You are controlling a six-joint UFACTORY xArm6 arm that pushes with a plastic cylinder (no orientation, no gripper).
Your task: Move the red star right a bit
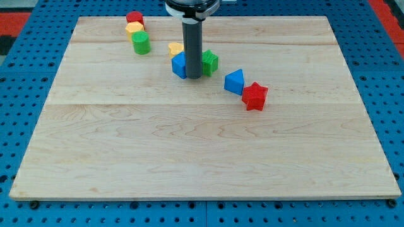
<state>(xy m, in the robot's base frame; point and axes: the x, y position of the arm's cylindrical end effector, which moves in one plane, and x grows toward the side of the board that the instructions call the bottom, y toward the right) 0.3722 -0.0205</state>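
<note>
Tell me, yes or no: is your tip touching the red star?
No. My tip stands between a blue block and a green block, apart from the red star toward the view's right.

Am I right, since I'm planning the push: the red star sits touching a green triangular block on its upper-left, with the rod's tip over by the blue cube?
Not quite. The camera view shows the block touching the red star on its upper-left is blue, not green. The rest holds: my tip is over by the blue cube, away from the star.

One cam, high front view, angled down over whole board (202,151).
</note>
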